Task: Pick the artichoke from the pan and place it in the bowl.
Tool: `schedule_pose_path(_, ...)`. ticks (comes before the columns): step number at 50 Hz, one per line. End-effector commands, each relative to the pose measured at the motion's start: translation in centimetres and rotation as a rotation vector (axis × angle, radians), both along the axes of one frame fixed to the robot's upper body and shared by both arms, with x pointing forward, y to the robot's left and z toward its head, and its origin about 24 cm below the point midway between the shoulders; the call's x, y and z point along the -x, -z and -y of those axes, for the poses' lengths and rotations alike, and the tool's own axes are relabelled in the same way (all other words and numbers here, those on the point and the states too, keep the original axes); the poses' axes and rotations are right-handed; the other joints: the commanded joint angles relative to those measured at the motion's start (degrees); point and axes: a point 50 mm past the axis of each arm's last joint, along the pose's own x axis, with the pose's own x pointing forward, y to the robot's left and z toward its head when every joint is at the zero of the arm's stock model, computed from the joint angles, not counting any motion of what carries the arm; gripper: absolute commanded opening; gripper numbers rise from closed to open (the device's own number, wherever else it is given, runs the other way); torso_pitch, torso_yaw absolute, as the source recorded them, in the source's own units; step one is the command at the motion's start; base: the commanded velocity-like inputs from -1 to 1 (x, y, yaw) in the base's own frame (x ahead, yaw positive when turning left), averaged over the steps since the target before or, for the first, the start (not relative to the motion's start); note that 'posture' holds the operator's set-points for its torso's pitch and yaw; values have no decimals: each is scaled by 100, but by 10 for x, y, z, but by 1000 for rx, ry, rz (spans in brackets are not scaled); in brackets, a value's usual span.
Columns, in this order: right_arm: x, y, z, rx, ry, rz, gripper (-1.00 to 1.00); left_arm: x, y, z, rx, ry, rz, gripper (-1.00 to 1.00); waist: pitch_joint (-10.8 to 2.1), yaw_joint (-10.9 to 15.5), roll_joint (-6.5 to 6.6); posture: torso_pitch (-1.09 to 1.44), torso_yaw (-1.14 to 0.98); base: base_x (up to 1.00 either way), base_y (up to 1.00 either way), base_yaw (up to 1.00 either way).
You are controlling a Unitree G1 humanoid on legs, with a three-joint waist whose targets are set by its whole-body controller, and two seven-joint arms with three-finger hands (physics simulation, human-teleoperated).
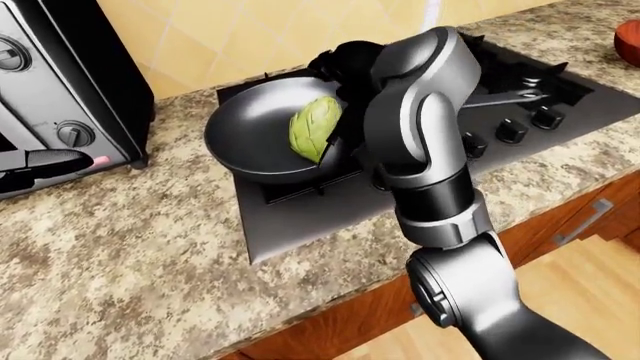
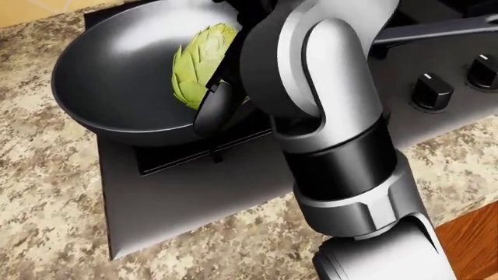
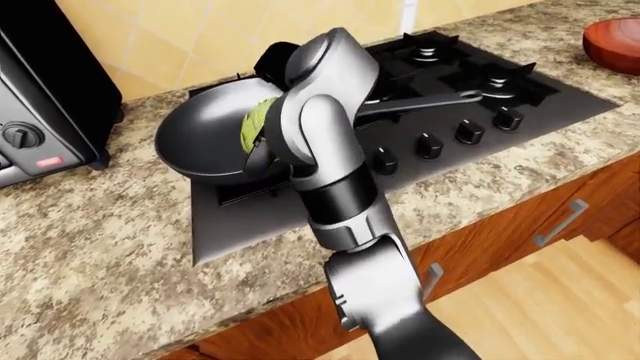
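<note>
A green artichoke [image 2: 194, 61] lies inside the black pan [image 2: 101, 76] on the stove's left burner. My right arm comes up from the bottom of the head view and bends over the pan. My right hand [image 2: 224, 73] is wrapped on the artichoke's right side; one dark finger [image 2: 212, 111] curls under it, and the rest of the hand is hidden behind the forearm. The artichoke still sits low in the pan. The reddish bowl [image 3: 614, 34] stands on the counter at the far top right. A dark finger-like shape [image 1: 40, 161] at the left edge may be my left hand.
The pan's long handle [image 2: 436, 29] points right across the black cooktop [image 3: 480, 105], which has a row of knobs [image 3: 470, 131]. A toaster oven [image 1: 60, 82] stands at the left. Speckled stone counter [image 1: 120, 255] runs along the bottom; wooden cabinet fronts hang below.
</note>
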Motion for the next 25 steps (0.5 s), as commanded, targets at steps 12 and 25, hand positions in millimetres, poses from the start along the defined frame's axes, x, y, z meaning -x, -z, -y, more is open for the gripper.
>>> schedule_pose_path(12,2,-18,-7,-1,-14,88,100,8,-12,1,-39,-12,66,100,-160,-13,43,0,0,0,0,0)
schedule_pose_path(25,-18,-19,-10,11,2,109,100,8,-11,0,-36,-13,65,100,-165,-10,48,0,0,0,0,0)
